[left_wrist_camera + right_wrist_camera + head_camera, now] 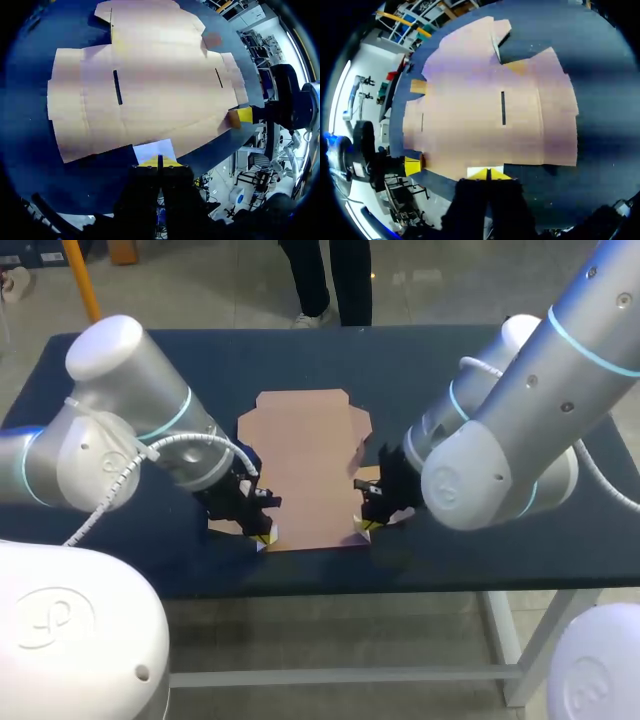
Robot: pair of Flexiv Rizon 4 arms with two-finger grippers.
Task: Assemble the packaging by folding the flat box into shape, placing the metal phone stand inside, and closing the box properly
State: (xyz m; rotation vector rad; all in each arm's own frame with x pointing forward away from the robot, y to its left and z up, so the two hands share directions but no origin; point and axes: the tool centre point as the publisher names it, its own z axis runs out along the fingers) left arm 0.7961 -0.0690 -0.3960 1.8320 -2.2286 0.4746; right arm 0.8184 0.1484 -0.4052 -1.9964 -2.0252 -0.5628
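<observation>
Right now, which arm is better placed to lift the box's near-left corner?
Left. The left gripper is shut at that box corner; the right gripper is at the other near corner.

Dark navy rectangular table top [210, 365], matte, faintly speckled; front edge straight; carried on a white metal frame [330, 676]; horizontal crossbar below the front edge; upright leg at front right.
</observation>
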